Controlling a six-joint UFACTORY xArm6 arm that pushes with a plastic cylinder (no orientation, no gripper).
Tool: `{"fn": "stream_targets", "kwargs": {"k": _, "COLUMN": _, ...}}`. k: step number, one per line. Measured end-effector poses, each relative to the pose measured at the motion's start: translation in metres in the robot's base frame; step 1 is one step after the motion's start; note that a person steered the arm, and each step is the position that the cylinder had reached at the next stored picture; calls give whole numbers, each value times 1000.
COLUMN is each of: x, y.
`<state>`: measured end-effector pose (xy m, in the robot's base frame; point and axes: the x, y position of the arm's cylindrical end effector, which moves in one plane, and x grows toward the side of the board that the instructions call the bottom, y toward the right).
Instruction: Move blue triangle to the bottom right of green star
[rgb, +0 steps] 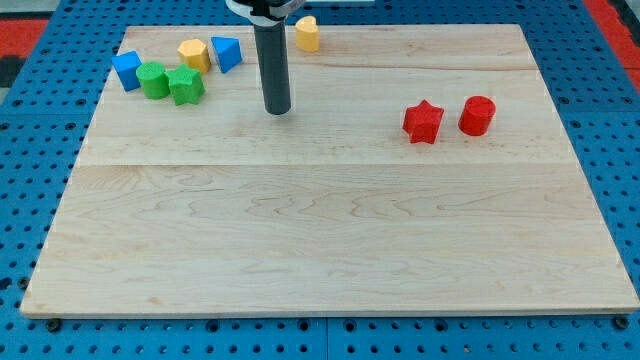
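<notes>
The blue triangle (227, 53) sits near the view's top left, just right of a yellow block (194, 54). The green star (185, 86) lies below and left of the triangle, touching a green round block (153, 80). My tip (277, 110) rests on the board to the right of this group, about 50 px right of and below the blue triangle, and to the right of the green star. It touches no block.
A blue cube (127, 70) sits at the far left of the cluster. A yellow block (307, 33) stands at the top edge, just right of the rod. A red star (423, 121) and a red cylinder (477, 115) sit at the right. The wooden board (330, 230) lies on a blue pegboard.
</notes>
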<state>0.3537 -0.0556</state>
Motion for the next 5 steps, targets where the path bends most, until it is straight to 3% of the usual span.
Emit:
{"fn": "stream_targets", "kwargs": {"k": 1, "x": 0, "y": -1}}
{"fn": "stream_targets", "kwargs": {"k": 2, "x": -1, "y": -66}}
{"fn": "stream_targets", "kwargs": {"k": 4, "x": -27, "y": -108}}
{"fn": "stream_targets", "kwargs": {"k": 5, "x": -20, "y": -171}}
